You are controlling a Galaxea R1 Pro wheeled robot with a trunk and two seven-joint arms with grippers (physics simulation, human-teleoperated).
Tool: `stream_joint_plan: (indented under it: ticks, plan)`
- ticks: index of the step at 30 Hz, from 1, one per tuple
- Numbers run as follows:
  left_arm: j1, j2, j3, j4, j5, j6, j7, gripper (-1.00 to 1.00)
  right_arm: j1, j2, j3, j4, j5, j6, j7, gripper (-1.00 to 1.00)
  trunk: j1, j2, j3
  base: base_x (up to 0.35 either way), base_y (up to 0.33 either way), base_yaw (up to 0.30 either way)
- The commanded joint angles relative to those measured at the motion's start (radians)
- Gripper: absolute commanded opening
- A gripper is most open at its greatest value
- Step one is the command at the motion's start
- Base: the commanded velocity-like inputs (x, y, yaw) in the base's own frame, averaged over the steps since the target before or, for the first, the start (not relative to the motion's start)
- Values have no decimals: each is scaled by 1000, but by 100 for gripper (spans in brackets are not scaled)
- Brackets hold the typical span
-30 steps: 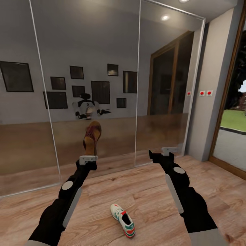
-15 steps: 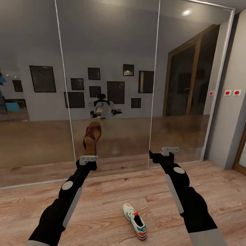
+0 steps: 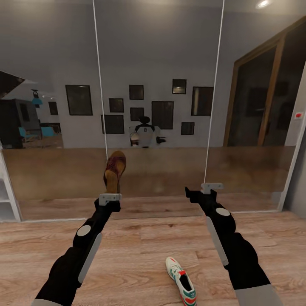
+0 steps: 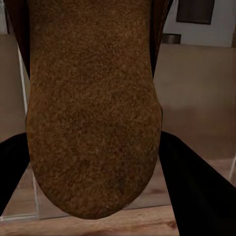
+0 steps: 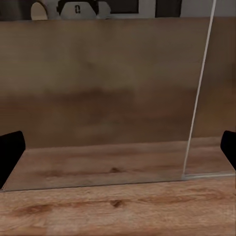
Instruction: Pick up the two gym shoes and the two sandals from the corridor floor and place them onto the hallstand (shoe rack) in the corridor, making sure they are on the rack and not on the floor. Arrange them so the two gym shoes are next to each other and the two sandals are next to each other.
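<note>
My left gripper (image 3: pixel 111 192) is shut on a brown sandal (image 3: pixel 114 169), which stands upright above it with its tan sole toward the camera. In the left wrist view the sandal's sole (image 4: pixel 93 108) sits between the dark fingers (image 4: pixel 196 191). One white gym shoe (image 3: pixel 182 287) with green stripes and a red-orange tongue lies on the wood-plank floor (image 3: pixel 140 250), low and between my arms, nearer the right one. My right gripper (image 3: pixel 196 193) is open and empty; its fingertips (image 5: pixel 10 152) stand far apart over the floor in front of the mirror.
Tall mirrored sliding doors (image 3: pixel 161 106) stand straight ahead and reflect the robot and several dark picture frames. The edge of a white shelf unit (image 3: pixel 5 197) shows at the far left. A wall with a red switch (image 3: pixel 298 114) is at the right.
The camera has turned left, so the whole scene slid right and the gym shoe now sits lower right. Both arms keep their pose, the sandal still held.
</note>
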Motion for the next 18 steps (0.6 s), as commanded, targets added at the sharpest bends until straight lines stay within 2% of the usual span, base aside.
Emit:
stream_joint_plan:
  ticks: [1, 10, 15, 18]
  plan:
    - [-1, 0, -1, -1, 10, 5, 3, -100, -1, 0, 1, -2, -9, 5, -9, 100, 0, -1, -1, 19, -18, 291]
    - [-1, 0, -1, -1, 10, 5, 3, -100, -1, 0, 1, -2, -9, 5, -9, 100, 0, -1, -1, 4, -17, 291]
    - [-1, 0, -1, -1, 10, 5, 3, -100, -1, 0, 1, -2, -9, 5, -9, 100, 0, -1, -1, 0, -277, 291]
    - [-1, 0, -1, -1, 10, 5, 3, -100, -1, 0, 1, -2, -9, 5, -9, 100, 0, -1, -1, 0, -131, 288]
